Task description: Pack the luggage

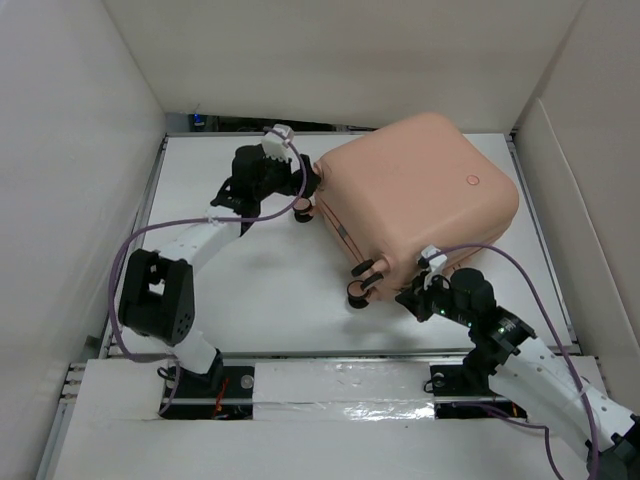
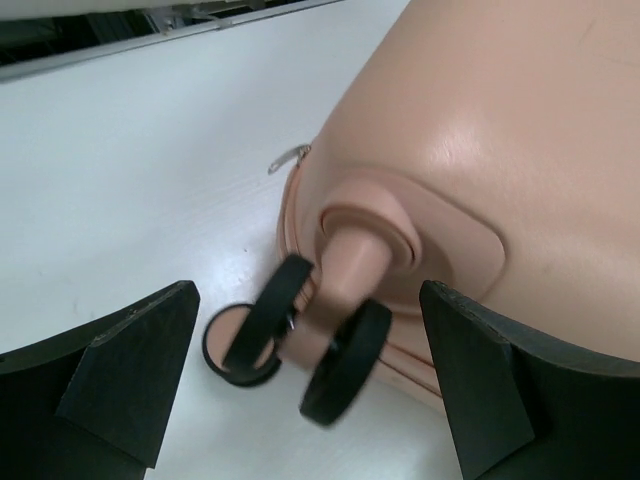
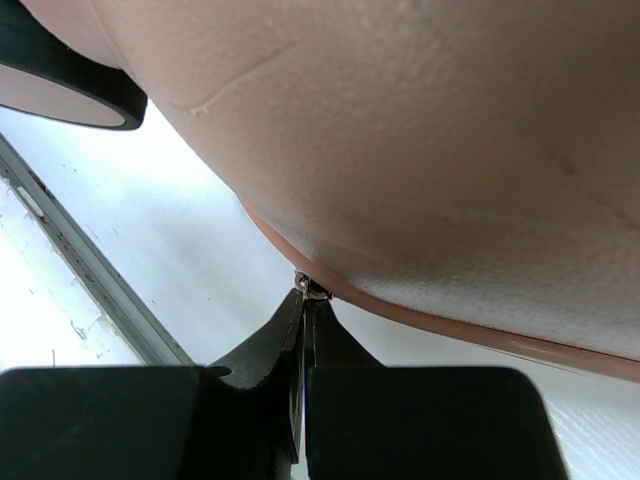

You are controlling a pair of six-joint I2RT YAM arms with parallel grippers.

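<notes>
**A:** The luggage (image 1: 420,190) lies flat on the table (image 1: 260,290), lid down, toward the back right. Both arms are right up against it.

**B:** Look at the right gripper (image 3: 304,302): its fingers are clamped together on the small metal zipper pull (image 3: 311,287), right where the shell curves at the near corner. That is a grip made for dragging the slider along the seam.

**A:** And the left gripper (image 1: 304,194)?

**B:** It is spread wide, with a pair of wheels (image 2: 305,340) sitting between its fingers and clear table on the left side, the case's shell on the right. Nothing is gripped. My read is that it is posted at that corner to brace the case, so a tug on the zipper doesn't swing the whole shell round.

**A:** So the lid is shut, and the zip looks like the job in hand.
</notes>
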